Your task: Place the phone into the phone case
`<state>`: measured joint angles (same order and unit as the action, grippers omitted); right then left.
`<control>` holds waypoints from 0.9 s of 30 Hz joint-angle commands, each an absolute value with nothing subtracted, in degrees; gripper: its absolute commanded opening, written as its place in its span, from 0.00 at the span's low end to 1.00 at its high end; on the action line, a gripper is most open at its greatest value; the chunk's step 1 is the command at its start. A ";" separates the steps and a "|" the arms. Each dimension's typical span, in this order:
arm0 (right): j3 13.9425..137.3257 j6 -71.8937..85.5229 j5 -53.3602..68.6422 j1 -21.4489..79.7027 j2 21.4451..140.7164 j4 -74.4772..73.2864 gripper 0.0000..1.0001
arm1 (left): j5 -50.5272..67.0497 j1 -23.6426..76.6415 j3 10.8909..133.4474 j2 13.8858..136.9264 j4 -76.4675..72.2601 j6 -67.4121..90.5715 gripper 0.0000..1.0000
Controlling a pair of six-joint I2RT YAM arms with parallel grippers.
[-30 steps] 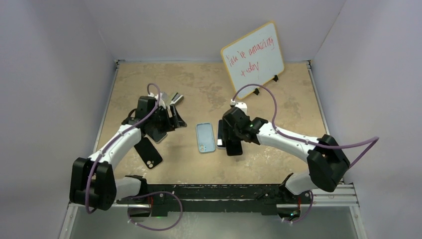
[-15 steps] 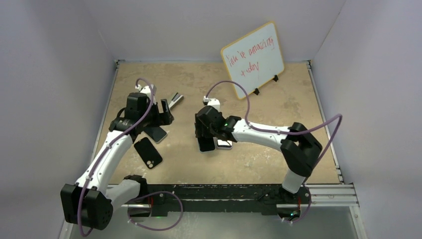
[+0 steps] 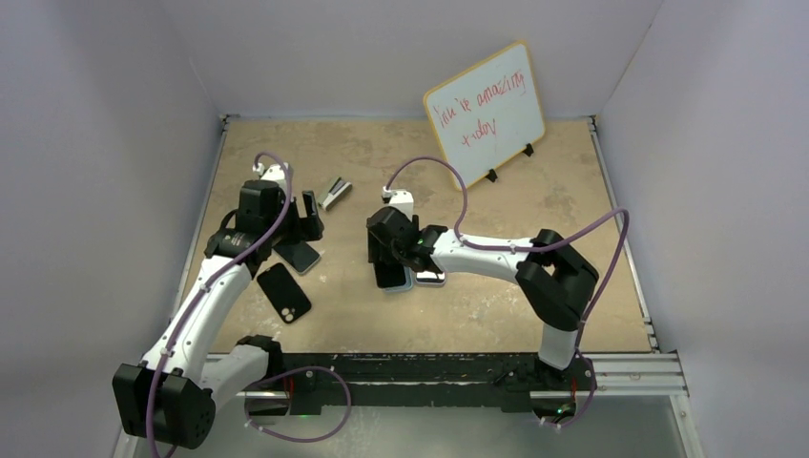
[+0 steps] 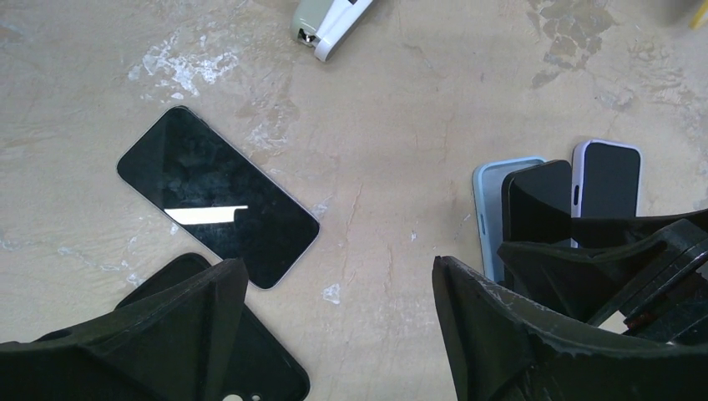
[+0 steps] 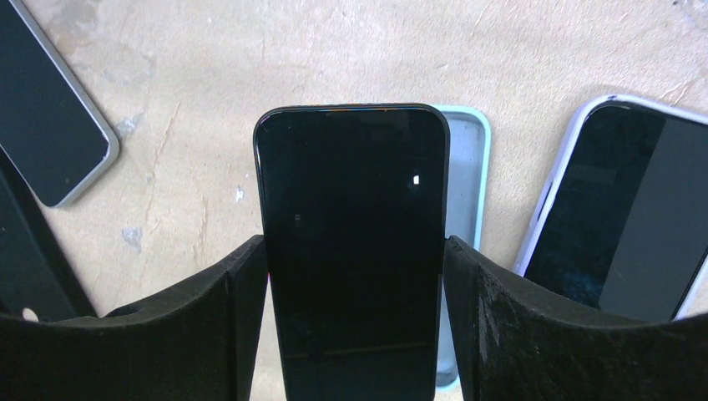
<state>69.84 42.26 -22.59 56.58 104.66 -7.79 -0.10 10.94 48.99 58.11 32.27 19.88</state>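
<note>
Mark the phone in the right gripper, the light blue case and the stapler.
phone (image 5: 351, 251): right wrist view, middle of its dark screen.
light blue case (image 5: 464, 184): right wrist view, strip showing right of the phone.
stapler (image 4: 334, 18): left wrist view, its white body.

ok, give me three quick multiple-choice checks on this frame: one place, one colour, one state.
1. The black phone in the right gripper is: A) held over the empty phone case; B) beside the stapler; C) against the whiteboard.
2. That phone case is: A) black; B) red; C) light blue.
3. The left gripper is: A) shut on a stapler; B) open, holding nothing; C) shut on a phone.
Answers: 1 A, the case's edge shows behind the held phone in the right wrist view. 2 C, its rim is pale blue. 3 B, its jaws stand apart with nothing between them.
</note>
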 commanded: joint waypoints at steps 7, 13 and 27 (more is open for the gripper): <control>70.95 42.69 -28.56 56.78 106.17 -3.96 0.37 | -0.88 10.81 48.94 56.78 31.38 18.72 0.84; 70.26 42.72 -28.75 57.02 107.54 -4.00 0.38 | -0.48 10.81 48.94 56.73 31.13 18.71 0.84; 71.00 43.76 -29.67 57.74 107.66 -8.10 0.65 | -0.52 10.81 49.13 56.51 30.88 18.76 0.84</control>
<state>69.84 42.57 -27.46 57.39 108.73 -6.76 -0.27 10.94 48.97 57.58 32.25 19.88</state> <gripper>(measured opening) 0.713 0.843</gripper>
